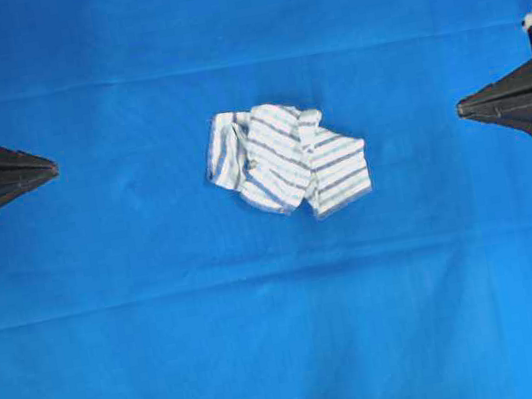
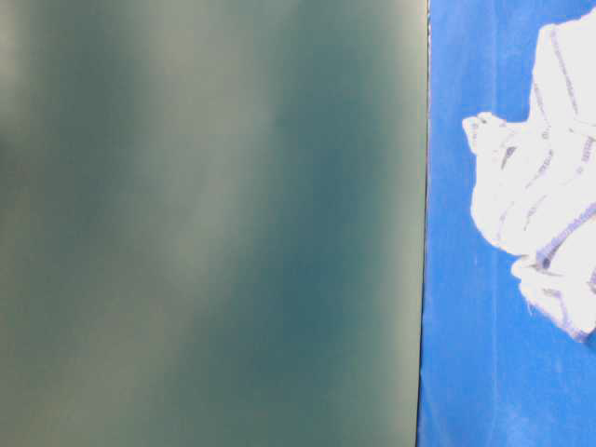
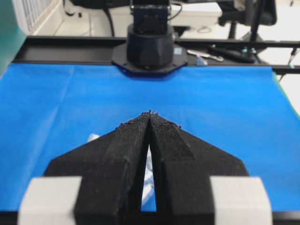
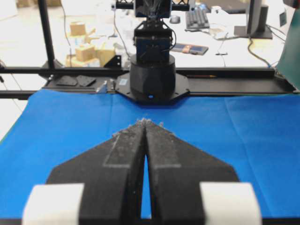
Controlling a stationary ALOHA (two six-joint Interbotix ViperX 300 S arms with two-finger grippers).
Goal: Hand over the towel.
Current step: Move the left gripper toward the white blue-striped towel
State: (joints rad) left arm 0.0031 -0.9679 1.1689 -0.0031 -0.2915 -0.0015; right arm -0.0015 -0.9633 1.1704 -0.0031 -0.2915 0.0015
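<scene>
Towel (image 1: 285,159) crumpled midway; both grippers closed, apart

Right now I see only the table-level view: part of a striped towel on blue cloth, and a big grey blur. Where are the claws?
Observer: Far from the towel. The left claw and the right claw sit at opposite edges of the overhead view.
Operator: Are they open?
Observer: No, both are shut and hold nothing.
Operator: Is the towel nearer to one of them?
Observer: No, it lies roughly midway between them on the blue sheet.
</scene>
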